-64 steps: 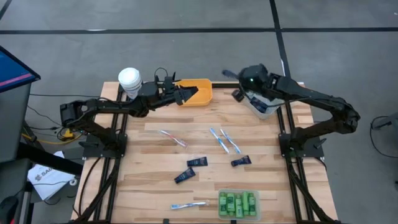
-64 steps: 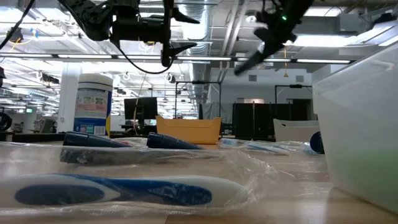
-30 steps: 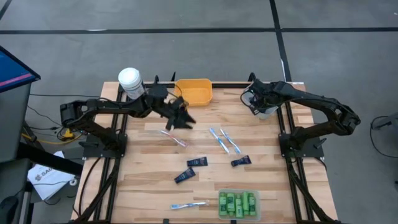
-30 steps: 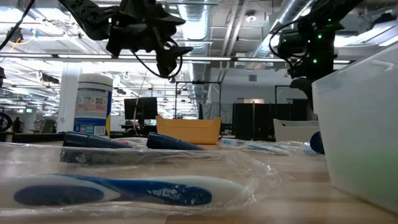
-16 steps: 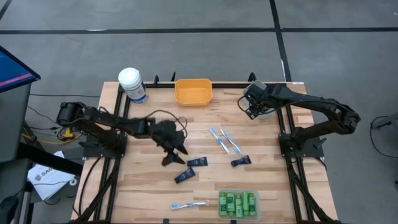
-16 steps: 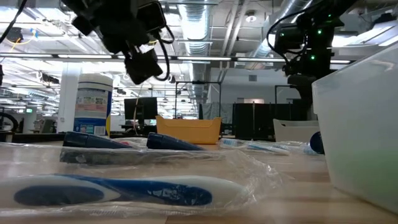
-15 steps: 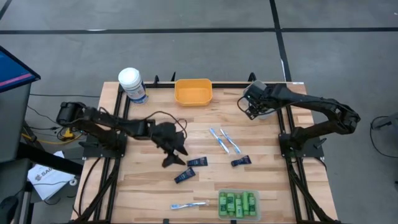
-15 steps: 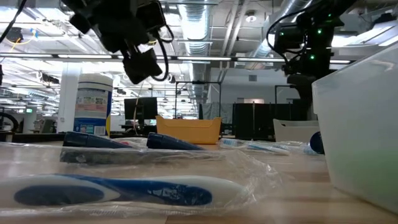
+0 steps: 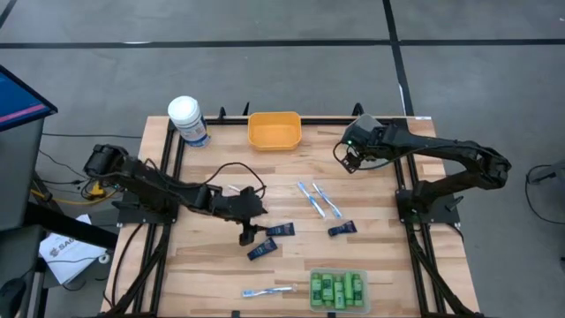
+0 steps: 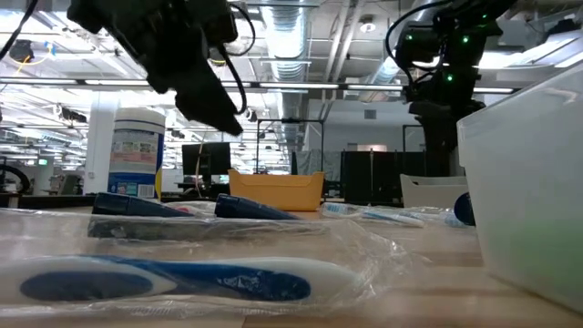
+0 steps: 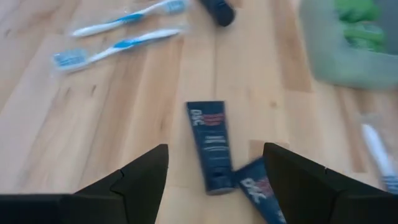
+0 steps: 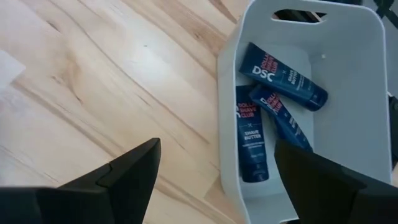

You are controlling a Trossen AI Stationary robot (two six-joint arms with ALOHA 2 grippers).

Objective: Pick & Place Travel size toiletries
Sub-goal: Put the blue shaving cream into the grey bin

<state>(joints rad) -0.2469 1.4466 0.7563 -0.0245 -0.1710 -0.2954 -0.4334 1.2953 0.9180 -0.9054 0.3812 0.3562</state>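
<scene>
— Now, from above, where am I?

— My left gripper [image 9: 248, 235] hangs spread and empty just beside two dark navy flat tubes [image 9: 270, 239] mid-table; my right gripper [image 9: 347, 159], released too, sits near the table's far right corner.

— Low view?

— A wrapped blue toothbrush [image 10: 173, 278] up close.

— Left wrist?

— One navy tube [image 11: 210, 146] lies between my fingers [image 11: 142, 180]. I'd straddle its width, descend level, avoiding its overlapping neighbour [image 11: 258, 190].

— Right wrist?

— Three tubes already lie in the grey plastic bin [image 12: 348, 99].
</scene>
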